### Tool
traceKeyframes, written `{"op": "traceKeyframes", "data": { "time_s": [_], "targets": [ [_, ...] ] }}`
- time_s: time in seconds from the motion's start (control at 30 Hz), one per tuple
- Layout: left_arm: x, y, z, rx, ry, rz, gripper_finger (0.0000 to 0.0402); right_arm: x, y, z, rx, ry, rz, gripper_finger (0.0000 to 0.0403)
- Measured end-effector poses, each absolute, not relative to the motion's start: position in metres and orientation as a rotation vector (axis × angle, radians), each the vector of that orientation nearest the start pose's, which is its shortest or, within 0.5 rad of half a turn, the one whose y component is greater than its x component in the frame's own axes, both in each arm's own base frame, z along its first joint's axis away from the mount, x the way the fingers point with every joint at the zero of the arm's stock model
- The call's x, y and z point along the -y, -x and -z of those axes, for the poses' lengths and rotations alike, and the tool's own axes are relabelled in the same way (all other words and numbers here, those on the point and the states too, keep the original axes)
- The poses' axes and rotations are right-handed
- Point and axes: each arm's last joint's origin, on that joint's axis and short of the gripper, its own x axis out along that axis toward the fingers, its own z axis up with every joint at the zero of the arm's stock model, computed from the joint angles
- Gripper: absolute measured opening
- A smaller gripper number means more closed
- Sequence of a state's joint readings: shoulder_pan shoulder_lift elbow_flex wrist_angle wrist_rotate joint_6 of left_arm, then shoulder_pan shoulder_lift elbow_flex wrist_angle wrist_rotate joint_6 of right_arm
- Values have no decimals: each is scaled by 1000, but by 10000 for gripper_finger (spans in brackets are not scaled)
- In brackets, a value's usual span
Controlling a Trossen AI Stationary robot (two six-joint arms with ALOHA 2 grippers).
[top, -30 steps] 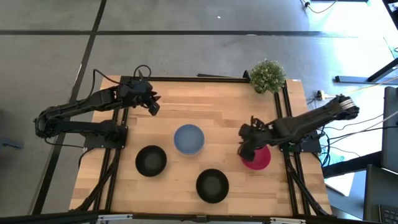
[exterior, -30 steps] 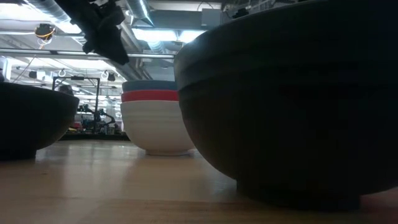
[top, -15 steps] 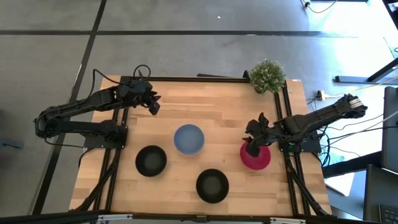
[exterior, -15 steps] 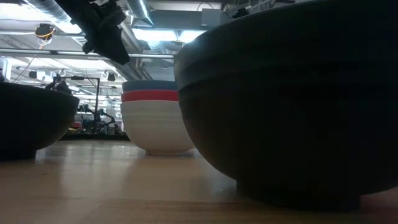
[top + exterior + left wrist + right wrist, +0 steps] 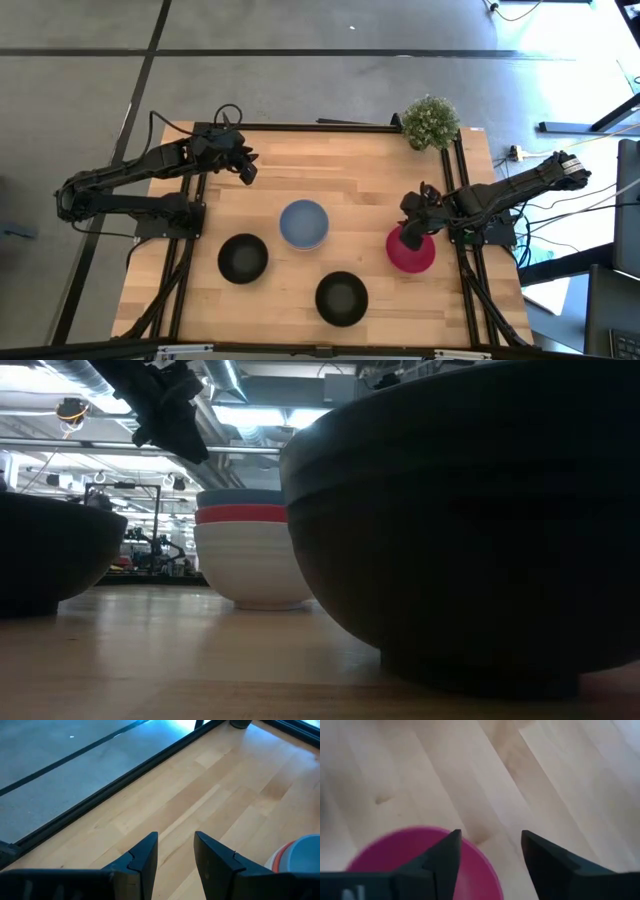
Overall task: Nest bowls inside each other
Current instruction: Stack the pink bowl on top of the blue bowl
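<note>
A magenta-pink bowl (image 5: 414, 254) stands on its base at the table's right; in the right wrist view the pink bowl (image 5: 415, 862) shows below the fingers. My right gripper (image 5: 408, 233) (image 5: 490, 855) is open and hovers over the bowl's far rim, touching nothing. A stack with a blue bowl (image 5: 304, 222) on top stands mid-table; the low view shows blue in red in white (image 5: 250, 555). Two black bowls (image 5: 243, 258) (image 5: 341, 297) stand apart near the near edge. My left gripper (image 5: 245, 170) (image 5: 175, 855) waits open above the far left of the table.
A small green potted plant (image 5: 430, 122) stands at the far right corner. Bare wood (image 5: 340, 170) lies between the two arms on the far half. In the low view the nearer black bowl (image 5: 460, 520) fills the right side and the other black bowl (image 5: 50, 560) shows at left.
My right gripper has drawn back from over the magenta bowl toward the table's far right, uncovering most of the bowl. The bowl stays where it was. My left arm has kept still.
</note>
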State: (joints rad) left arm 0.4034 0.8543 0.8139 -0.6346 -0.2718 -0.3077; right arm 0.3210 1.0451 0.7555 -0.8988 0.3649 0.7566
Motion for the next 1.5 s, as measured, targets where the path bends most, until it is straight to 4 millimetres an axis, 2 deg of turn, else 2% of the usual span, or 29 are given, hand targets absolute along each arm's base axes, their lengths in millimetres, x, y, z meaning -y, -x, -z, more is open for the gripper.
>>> {"op": "traceKeyframes", "data": {
  "time_s": [0.13, 0.3, 0.5, 0.73, 0.83, 1.5],
  "targets": [
    [-73, -152, -293, -581, 330, -750, 121, -45, -167, -231, -1043, -255, 446, 238],
    [-73, -152, -293, -580, 334, -752, 121, -49, -165, -231, -1080, -170, 359, 253],
    [-73, -152, -293, -577, 341, -755, 121, -53, -159, -226, -1121, -192, 352, 247],
    [-73, -152, -293, -573, 351, -759, 121, -53, -150, -201, -1240, -253, 307, 241],
    [-73, -152, -293, -572, 353, -759, 121, -52, -151, -200, -1186, -227, 347, 241],
    [-73, -152, -293, -561, 381, -768, 121, -46, -148, -195, -1172, -138, 418, 241]
  ]
}}
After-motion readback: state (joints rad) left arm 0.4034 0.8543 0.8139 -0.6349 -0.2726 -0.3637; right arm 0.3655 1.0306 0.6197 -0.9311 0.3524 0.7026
